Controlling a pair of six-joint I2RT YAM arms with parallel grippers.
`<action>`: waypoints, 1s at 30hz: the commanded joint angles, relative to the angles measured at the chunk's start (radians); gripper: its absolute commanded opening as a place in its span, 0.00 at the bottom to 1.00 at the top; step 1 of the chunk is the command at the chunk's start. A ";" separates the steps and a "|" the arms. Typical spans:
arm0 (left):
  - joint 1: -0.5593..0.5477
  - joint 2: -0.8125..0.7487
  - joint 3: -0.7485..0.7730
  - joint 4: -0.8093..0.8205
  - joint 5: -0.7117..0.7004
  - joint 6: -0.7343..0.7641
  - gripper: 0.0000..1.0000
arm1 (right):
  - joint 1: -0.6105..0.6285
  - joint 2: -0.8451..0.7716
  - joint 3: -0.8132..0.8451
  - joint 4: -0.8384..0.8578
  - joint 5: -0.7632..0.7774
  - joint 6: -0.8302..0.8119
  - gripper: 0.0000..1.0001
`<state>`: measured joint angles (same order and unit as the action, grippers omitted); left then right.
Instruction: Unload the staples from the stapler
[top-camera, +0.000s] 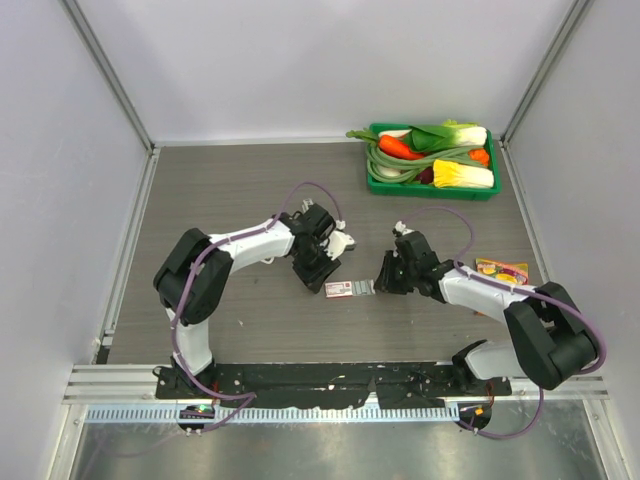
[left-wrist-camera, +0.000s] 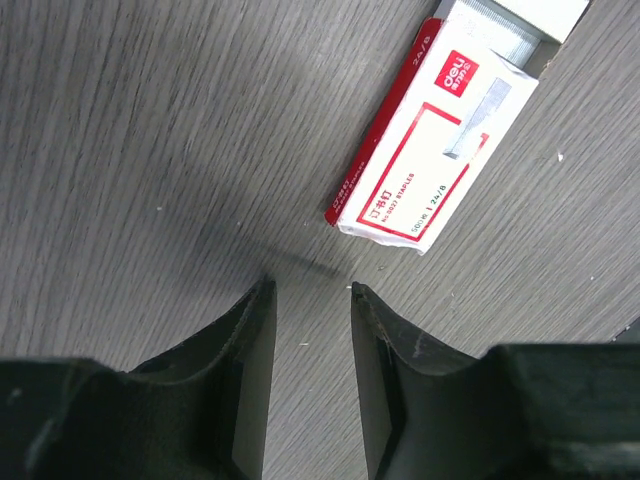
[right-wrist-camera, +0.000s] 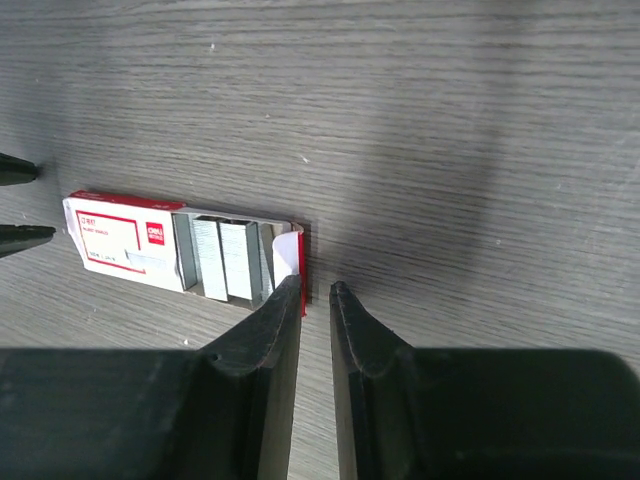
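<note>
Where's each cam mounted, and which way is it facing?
Top: above, behind the bases, looking down on the table; left arm and right arm show.
Left wrist: faces down at the table; left gripper at the bottom, box beyond.
Right wrist: faces down; right gripper at the box's open end.
Shared: all three see the box.

Matt wood-grain table (left-wrist-camera: 150, 120), glossy card box (left-wrist-camera: 430, 170), plastic left gripper (left-wrist-camera: 310, 290)

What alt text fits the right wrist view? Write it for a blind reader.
A red-and-white box lies on a grey wood-grain table, its tray slid out to show staple strips. The right pincer, slightly open and empty, hangs at the tray's open end; the left pincer peeks in at the left edge.
</note>
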<state>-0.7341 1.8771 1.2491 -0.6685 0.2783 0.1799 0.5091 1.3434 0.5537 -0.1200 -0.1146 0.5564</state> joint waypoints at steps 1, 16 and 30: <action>-0.011 0.008 0.030 0.023 -0.004 -0.013 0.39 | -0.026 -0.027 -0.029 0.091 -0.052 0.022 0.23; -0.037 0.037 0.081 0.012 -0.005 -0.011 0.39 | -0.032 0.002 -0.040 0.192 -0.152 0.057 0.22; -0.037 0.021 0.053 0.003 -0.030 0.015 0.38 | -0.072 -0.084 -0.031 0.091 -0.151 0.005 0.21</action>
<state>-0.7670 1.9118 1.2961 -0.6693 0.2684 0.1703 0.4656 1.3159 0.5068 0.0055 -0.2558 0.5930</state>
